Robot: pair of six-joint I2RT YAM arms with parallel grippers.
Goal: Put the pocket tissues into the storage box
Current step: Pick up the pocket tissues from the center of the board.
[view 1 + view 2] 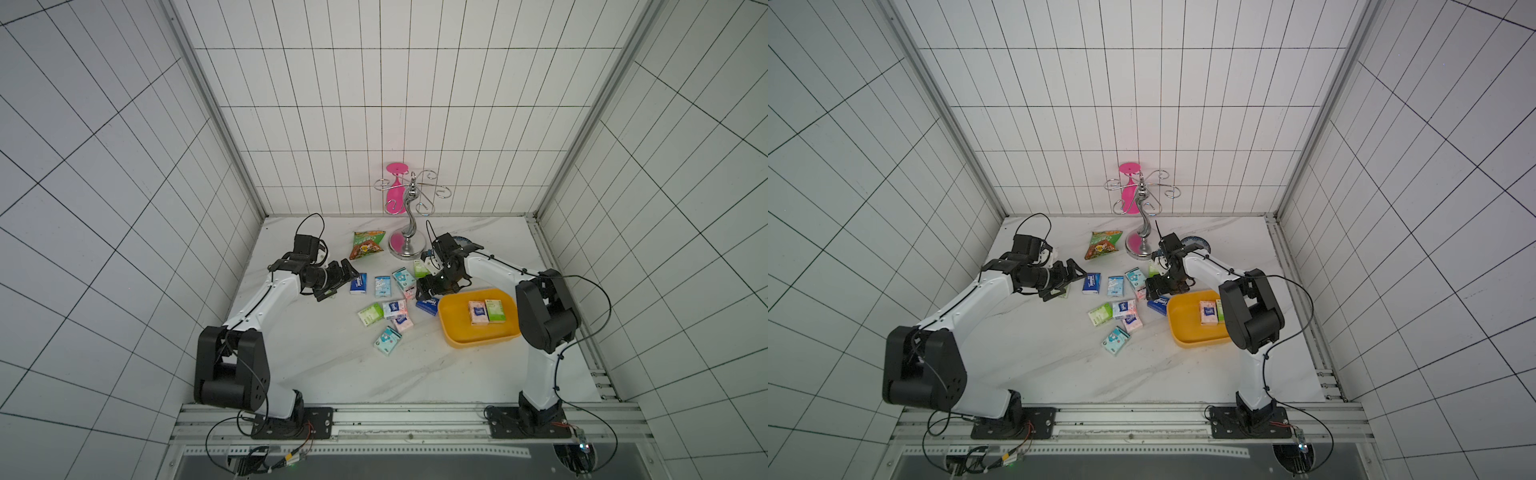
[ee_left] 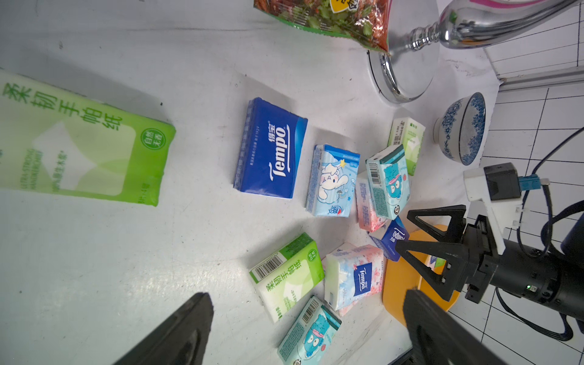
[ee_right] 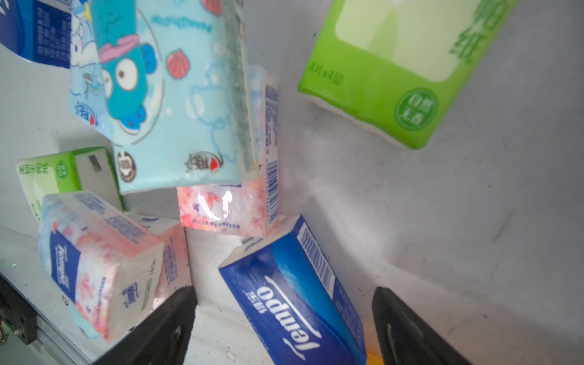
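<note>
Several pocket tissues (image 1: 384, 309) lie scattered mid-table in both top views. The yellow-orange storage box (image 1: 451, 328) at the right holds a pink packet (image 1: 478, 312) and a green packet (image 1: 496, 311). My right gripper (image 1: 424, 291) hangs open just left of the box. Between its fingers, untouched, a dark blue packet (image 3: 294, 303) leans against the box's rim (image 3: 374, 360). My left gripper (image 1: 345, 284) is open and empty at the left of the pile, near another dark blue packet (image 2: 271, 148). A green packet (image 2: 79, 142) lies beside it.
A green-orange snack bag (image 1: 366, 245) lies at the back. A chrome hook stand (image 1: 409, 245) with a pink glass (image 1: 395, 191) hanging on it rises beside the bag. A blue-white bowl (image 2: 464, 129) sits behind my right wrist. Tiled walls enclose three sides.
</note>
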